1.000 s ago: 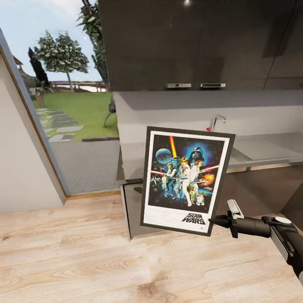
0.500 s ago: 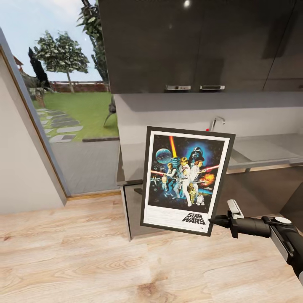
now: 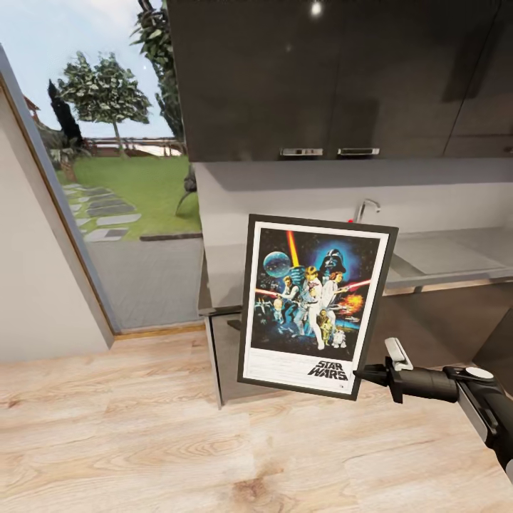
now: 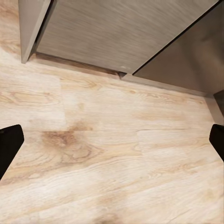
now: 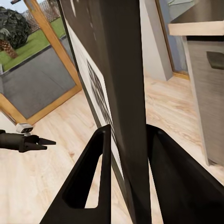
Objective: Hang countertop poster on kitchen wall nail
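Countertop slightly lower; poster gripper-held.

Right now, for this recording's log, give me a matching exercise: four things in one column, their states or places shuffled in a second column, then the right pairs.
Things:
1. poster
2. right gripper
3. left gripper
4. chrome tap

States or places:
A. open, above the wooden floor
B. standing on the kitchen countertop
C. held upright off the countertop, clamped at its lower corner
D. shut on the frame's edge

Pairs: 1-C, 2-D, 3-A, 4-B
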